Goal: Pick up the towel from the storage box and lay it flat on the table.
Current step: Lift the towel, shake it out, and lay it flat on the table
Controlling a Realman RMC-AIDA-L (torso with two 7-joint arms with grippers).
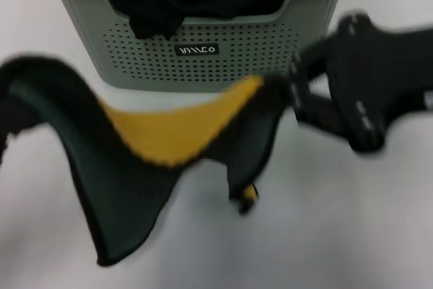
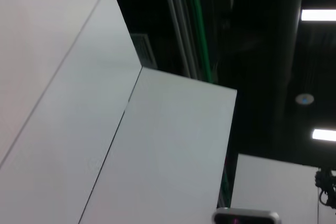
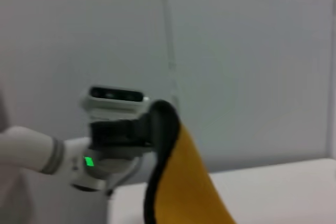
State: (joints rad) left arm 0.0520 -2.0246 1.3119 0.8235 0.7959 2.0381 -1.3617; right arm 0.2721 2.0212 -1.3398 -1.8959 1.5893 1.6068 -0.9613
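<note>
Towel extraction from the storage box was complete in the head view; laying it flat on the table remained. The cloth hung in the air in front of the box, sagging between two raised corners, yellow face and dark face both showing. The right gripper was clamped on the right corner, arm entering from the right. The left corner ran to the frame edge; no left gripper was visible there.

Left wrist view: wall panels, ceiling lights and the top of the right arm's wrist camera at the bottom edge.

Right wrist view: the towel's yellow face rose close ahead, with the left gripper beyond at the far corner; its grip could not be determined.
</note>
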